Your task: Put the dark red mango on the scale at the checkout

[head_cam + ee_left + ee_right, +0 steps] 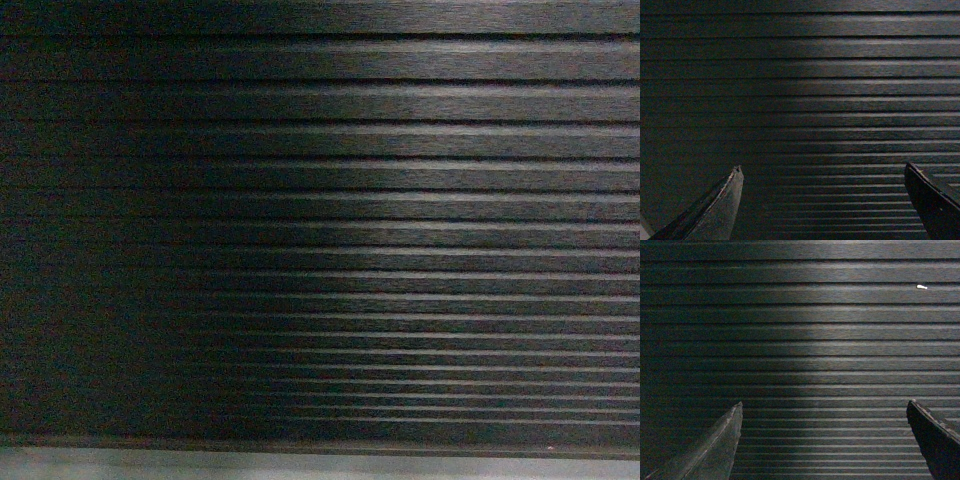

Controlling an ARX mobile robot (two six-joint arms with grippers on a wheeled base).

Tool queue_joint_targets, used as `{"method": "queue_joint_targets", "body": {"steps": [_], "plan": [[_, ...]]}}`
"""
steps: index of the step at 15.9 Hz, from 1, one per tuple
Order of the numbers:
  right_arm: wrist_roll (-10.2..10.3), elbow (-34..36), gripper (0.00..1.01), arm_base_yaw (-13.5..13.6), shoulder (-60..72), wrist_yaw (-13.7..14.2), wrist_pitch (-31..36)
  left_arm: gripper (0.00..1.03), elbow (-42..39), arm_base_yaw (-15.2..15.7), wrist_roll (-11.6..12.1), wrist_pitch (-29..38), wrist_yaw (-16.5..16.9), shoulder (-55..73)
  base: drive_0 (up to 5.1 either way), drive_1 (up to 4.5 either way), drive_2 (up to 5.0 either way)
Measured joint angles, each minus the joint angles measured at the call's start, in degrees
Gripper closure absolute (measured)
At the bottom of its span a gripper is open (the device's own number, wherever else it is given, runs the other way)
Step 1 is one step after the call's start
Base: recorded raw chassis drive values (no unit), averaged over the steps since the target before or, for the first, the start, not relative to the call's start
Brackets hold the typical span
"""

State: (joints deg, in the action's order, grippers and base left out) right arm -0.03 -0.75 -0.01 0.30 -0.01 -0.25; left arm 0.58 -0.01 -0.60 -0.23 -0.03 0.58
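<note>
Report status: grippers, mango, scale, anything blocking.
Left gripper open, empty. Right gripper open, empty. Mango and scale not in view. Checkout front fills all three views, slatted, close ahead.

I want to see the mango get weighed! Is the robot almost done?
Not yet. All three cameras show only the checkout counter's dark slatted front, so the robot is facing it. Both grippers, left and right, are open and hold nothing. No mango or scale is in view, so picking up and placing are both left.

pale grey floor strip (320, 466) along bottom edge of head view, small white fleck (922, 287) upper right in right wrist view
</note>
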Motion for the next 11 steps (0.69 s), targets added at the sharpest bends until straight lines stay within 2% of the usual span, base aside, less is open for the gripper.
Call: {"method": "queue_joint_targets", "body": {"steps": [3,11], "plan": [[0.00,0.00,0.03,0.00,0.00,0.02,0.00,0.05,0.00,0.00,0.00,0.00,-0.02,0.00,-0.1,4.24,-4.4],[-0.02,0.00,0.03,0.00,0.00,-0.02,-0.09,0.05,0.00,0.00,0.00,-0.13,-0.07,0.00,0.0,0.00,0.0]]}}
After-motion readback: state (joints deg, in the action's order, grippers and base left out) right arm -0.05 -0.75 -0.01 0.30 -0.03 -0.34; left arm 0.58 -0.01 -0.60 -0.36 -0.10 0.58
